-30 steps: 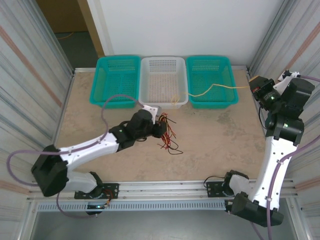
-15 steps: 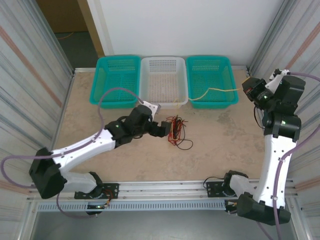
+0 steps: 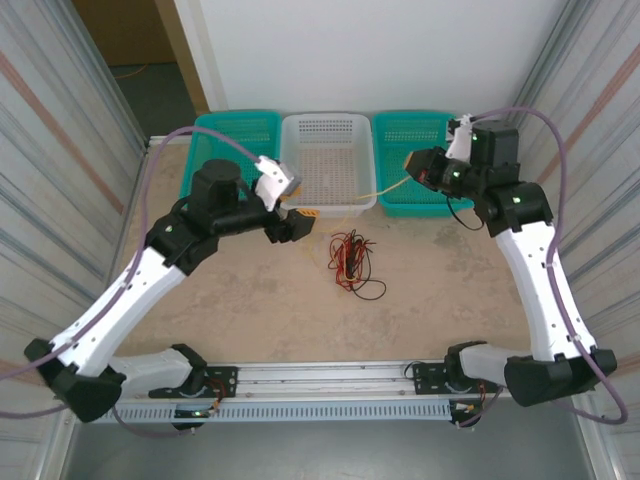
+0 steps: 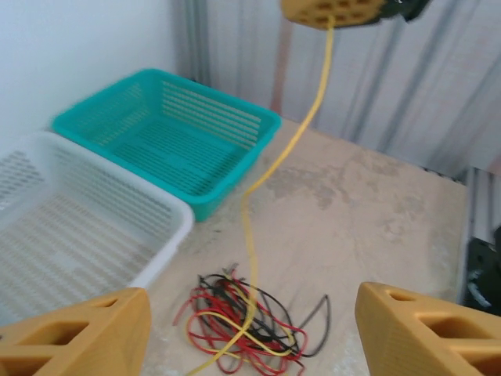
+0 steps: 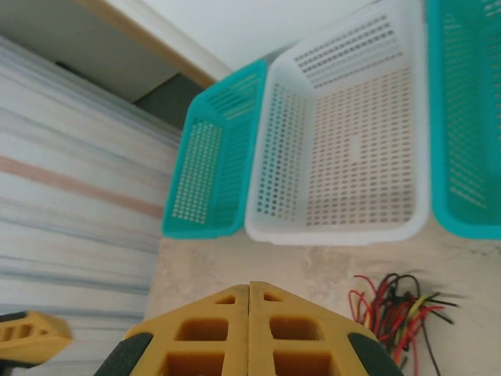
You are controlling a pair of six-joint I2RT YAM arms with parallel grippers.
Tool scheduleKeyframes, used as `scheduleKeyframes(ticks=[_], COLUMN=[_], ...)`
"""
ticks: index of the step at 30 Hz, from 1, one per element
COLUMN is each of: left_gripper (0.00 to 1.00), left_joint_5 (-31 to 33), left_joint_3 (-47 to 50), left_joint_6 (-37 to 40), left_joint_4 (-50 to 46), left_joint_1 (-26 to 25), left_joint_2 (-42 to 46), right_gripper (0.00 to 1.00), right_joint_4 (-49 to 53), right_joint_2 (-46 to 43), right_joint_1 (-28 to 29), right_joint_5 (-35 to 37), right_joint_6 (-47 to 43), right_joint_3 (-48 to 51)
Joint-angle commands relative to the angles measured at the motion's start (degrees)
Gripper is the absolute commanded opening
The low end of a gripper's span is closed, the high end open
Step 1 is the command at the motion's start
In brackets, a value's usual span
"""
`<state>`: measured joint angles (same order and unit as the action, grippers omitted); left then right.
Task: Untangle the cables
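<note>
The cables (image 3: 350,262) lie in a small red, black and yellow tangle on the table, in front of the white basket. One yellow cable (image 3: 385,187) rises out of the heap to my right gripper (image 3: 412,163), which is shut on its end above the right teal basket's near edge. The left wrist view shows that strand (image 4: 301,129) hanging from the right gripper (image 4: 333,12) down into the tangle (image 4: 258,329). My left gripper (image 3: 300,225) hovers above and left of the heap, open, its fingers (image 4: 86,337) wide apart with nothing between them.
Three baskets stand along the back edge: a teal one (image 3: 232,116) at left, a white one (image 3: 328,117) in the middle, a teal one (image 3: 420,116) at right. Corrugated walls close both sides. Thick lilac arm cables loop over both arms.
My left gripper has opened, let go of the tangle and risen back toward the white basket. The right arm has swung left from the wall, carrying the yellow cable's end.
</note>
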<state>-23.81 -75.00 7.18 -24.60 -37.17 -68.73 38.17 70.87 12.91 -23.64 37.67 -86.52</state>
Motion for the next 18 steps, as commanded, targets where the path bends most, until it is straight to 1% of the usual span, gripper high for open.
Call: scheduleKeyframes(ticks=[1,3,6,12,15,18], left_gripper=[0.68,0.68,0.65,0.49,0.37,0.34], left_joint_5=[-9.8,-11.1,-9.8,-8.5,-8.2,-7.6], left_joint_3=[-1.9,-1.6,-0.5,-0.8,-0.9,-0.9], left_joint_6=[3.5,3.6,4.3,4.3,4.4,4.3], left_joint_4=[-4.0,-4.6,-5.1,-5.5,-5.5,-5.6], left_joint_1=[0.3,0.3,0.3,0.3,0.3,0.3], left_joint_2=[-3.7,-5.0,-6.3,-7.5,-8.4,-9.1], right_gripper=[0.00,0.00,0.00,0.00,0.00,0.00], right_joint_4=[-5.3,-6.3,-6.6,-7.0,-7.3,-7.6], right_joint_2=[1.6,2.7,3.8,3.7,3.3,2.8], right_joint_1=[1.7,2.2,2.5,3.2,3.4,3.5], right_joint_5=[-3.3,-4.8,-6.4,-6.9,-6.8,-6.7], right_joint_6=[2.9,3.6,4.0,3.9,4.0,4.2], right_joint_3=[-2.6,-3.4,-5.2,-5.8,-5.2,-4.5])
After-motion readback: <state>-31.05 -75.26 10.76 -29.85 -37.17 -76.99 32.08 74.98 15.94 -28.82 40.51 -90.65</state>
